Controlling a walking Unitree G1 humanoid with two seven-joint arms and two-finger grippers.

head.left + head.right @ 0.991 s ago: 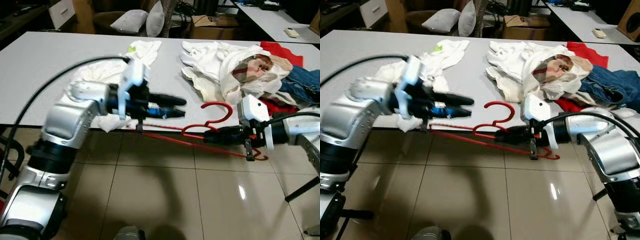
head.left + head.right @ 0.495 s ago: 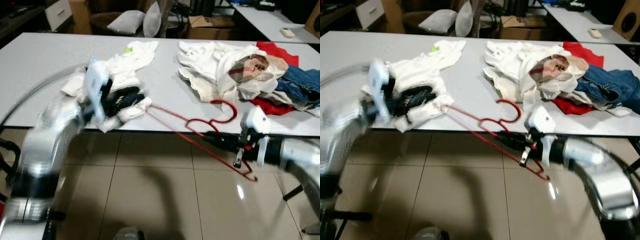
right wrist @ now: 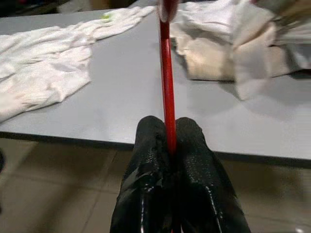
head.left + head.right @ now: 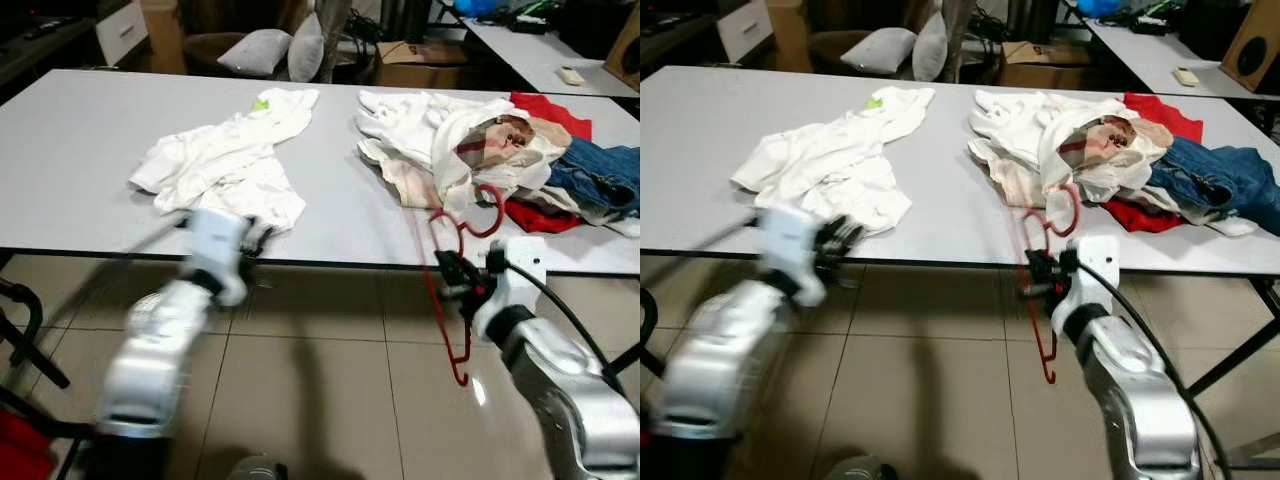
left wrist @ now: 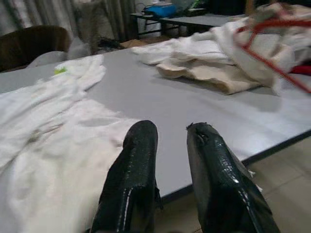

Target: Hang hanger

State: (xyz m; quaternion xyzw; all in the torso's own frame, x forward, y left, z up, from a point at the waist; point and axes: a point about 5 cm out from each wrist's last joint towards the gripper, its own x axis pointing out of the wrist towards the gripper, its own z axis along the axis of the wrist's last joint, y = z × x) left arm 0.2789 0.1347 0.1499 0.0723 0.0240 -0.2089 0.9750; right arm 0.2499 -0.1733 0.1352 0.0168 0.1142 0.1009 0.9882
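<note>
A red wire hanger [image 4: 462,365] hangs nearly upright in front of the table edge, hook up near the clothes pile. My right gripper [image 4: 452,278] is shut on it; in the right wrist view the red bar [image 3: 166,73] runs straight out from between the closed fingers [image 3: 151,141]. My left gripper [image 4: 255,240] is blurred, low at the table's front edge, by a white shirt [image 4: 228,165]. In the left wrist view its two black fingers [image 5: 141,145] stand apart with nothing between them.
The long grey table [image 4: 90,150] spans the view. A pile of white, red and denim clothes [image 4: 500,140] lies on its right side. Behind it stand a chair with pillows [image 4: 265,45] and cardboard boxes [image 4: 420,60]. Tiled floor [image 4: 320,400] lies below.
My left gripper moved away from the hanger's end and dropped back to the table edge. My right gripper swung the hanger from lying across to hanging upright.
</note>
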